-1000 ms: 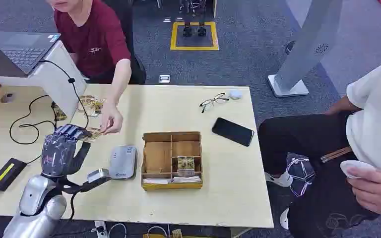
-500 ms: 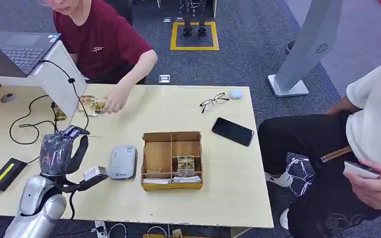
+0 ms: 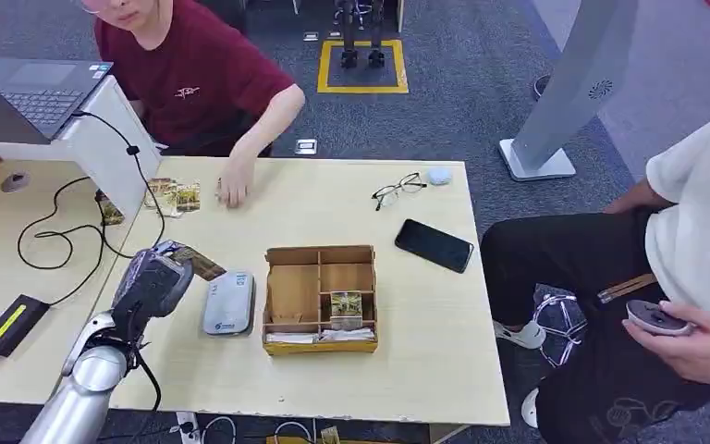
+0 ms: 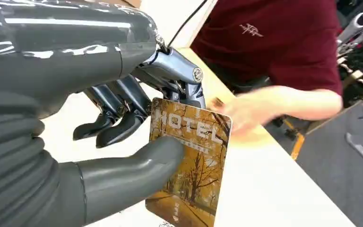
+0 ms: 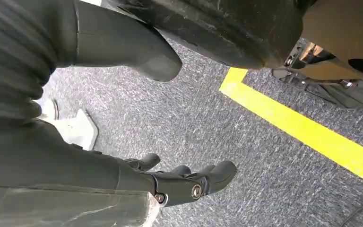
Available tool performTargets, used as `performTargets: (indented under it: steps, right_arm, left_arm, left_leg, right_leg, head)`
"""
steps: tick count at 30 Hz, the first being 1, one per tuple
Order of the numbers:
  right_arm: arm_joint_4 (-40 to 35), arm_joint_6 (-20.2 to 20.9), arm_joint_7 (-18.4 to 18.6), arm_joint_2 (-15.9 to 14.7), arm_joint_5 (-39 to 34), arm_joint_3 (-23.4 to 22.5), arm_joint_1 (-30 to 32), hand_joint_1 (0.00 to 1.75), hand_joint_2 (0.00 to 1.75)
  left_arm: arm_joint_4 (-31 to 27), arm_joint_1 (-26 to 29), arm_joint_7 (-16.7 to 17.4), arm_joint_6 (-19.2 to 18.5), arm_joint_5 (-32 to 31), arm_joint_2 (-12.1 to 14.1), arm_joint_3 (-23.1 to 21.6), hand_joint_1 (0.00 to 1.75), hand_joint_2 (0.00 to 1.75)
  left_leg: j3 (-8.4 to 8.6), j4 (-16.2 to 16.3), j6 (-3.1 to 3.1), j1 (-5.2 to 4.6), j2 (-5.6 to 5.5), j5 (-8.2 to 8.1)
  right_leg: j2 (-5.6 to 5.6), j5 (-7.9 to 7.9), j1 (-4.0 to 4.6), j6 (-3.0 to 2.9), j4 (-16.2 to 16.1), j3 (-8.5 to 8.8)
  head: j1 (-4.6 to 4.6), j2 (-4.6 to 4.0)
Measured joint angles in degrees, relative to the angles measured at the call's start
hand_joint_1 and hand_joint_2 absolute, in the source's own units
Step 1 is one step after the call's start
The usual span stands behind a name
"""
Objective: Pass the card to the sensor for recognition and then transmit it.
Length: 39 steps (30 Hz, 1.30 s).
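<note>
I see the table point(image 3: 407, 370) with my left arm reaching in from the near edge, forearm angled up toward the grey sensor point(image 3: 229, 302). My left hand point(image 3: 151, 283) is raised just beside the sensor, its thumb and fingers point(image 4: 118, 125) pinching the card point(image 4: 191, 161), an autumn-tree print reading HOTEL. My right hand point(image 5: 123, 187) hangs over the carpet, fingers loosely apart, grasping nothing.

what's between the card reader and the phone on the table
In the head view, the compartmented wooden box sits between the card reader and the phone, with bare tabletop on either side.
</note>
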Motion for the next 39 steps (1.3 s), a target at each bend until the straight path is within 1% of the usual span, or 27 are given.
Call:
performTargets:
  steps: [5,7,10,14,17,25,28,39]
  right_arm:
    - [0.0,-0.11,0.09,0.09,0.07,-0.33,0.02,0.0,1.75]
    - [0.0,-0.15,0.15,0.13,0.07,-0.48,0.01,0.0,1.75]
    - [0.0,-0.15,0.31,0.15,0.09,-0.57,0.02,0.0,1.75]
    - [0.0,-0.07,0.83,0.33,0.31,-0.7,-0.01,0.0,1.75]
    - [0.0,-0.07,1.07,0.42,0.44,-0.7,-0.04,0.0,1.75]
    - [0.0,0.04,1.73,0.48,1.29,-0.7,-0.09,0.0,1.75]
    - [0.0,0.2,1.97,0.61,1.4,-0.7,-0.1,0.0,1.75]
    - [-0.02,0.26,2.01,0.76,2.38,-0.7,-0.25,0.0,1.75]
  left_arm:
    - [0.94,-0.2,1.84,-2.43,2.8,-0.02,-0.02,1.75,1.75]
    - [1.31,-0.08,1.88,-3.25,3.73,-0.11,-0.04,1.75,1.75]
    - [1.77,0.18,1.94,-3.43,3.8,-0.31,-0.09,1.75,1.75]
    - [2.8,0.24,4.11,-0.65,0.69,-1.16,-0.83,1.75,1.75]
    - [4.08,0.24,4.74,1.05,-1.31,-2.14,-1.7,1.75,1.75]
    - [7.04,0.22,5.77,2.14,-3.78,-3.74,-2.12,1.75,1.75]
    - [8.13,0.05,6.66,2.75,-5.22,-4.26,-2.32,1.75,1.75]
    - [11.58,-0.84,7.23,4.02,-8.61,-5.68,-2.32,1.75,1.75]
  left_leg:
    - [-0.01,0.0,0.0,0.0,0.0,0.0]
    - [-0.01,0.0,0.0,0.0,0.0,0.0]
    - [-0.01,0.0,0.0,0.0,0.0,0.0]
    - [-0.01,0.0,0.0,0.0,-0.01,0.0]
    - [-0.02,0.0,0.0,0.0,-0.01,0.0]
    - [-0.02,0.0,0.0,0.0,0.0,0.0]
    - [-0.02,0.0,0.0,0.0,0.0,0.0]
    - [-0.01,0.0,0.0,0.0,-0.01,0.0]
  right_leg:
    - [0.0,0.0,0.0,0.0,0.0,0.0]
    - [0.0,0.0,0.0,0.0,0.0,0.0]
    - [0.0,0.0,0.0,0.0,0.0,0.0]
    - [-0.01,0.0,0.0,0.0,0.0,-0.01]
    - [-0.01,0.0,0.0,0.0,0.0,0.0]
    - [0.0,0.0,0.0,0.0,0.0,-0.02]
    - [0.0,0.0,0.0,0.0,0.0,-0.02]
    - [-0.01,0.0,0.0,0.0,0.0,0.03]
  head:
    - [0.0,0.0]
    - [0.0,0.0]
    - [0.0,0.0]
    - [0.0,0.0]
    - [0.0,0.0]
    - [0.0,0.0]
    - [0.0,0.0]
    - [0.0,0.0]
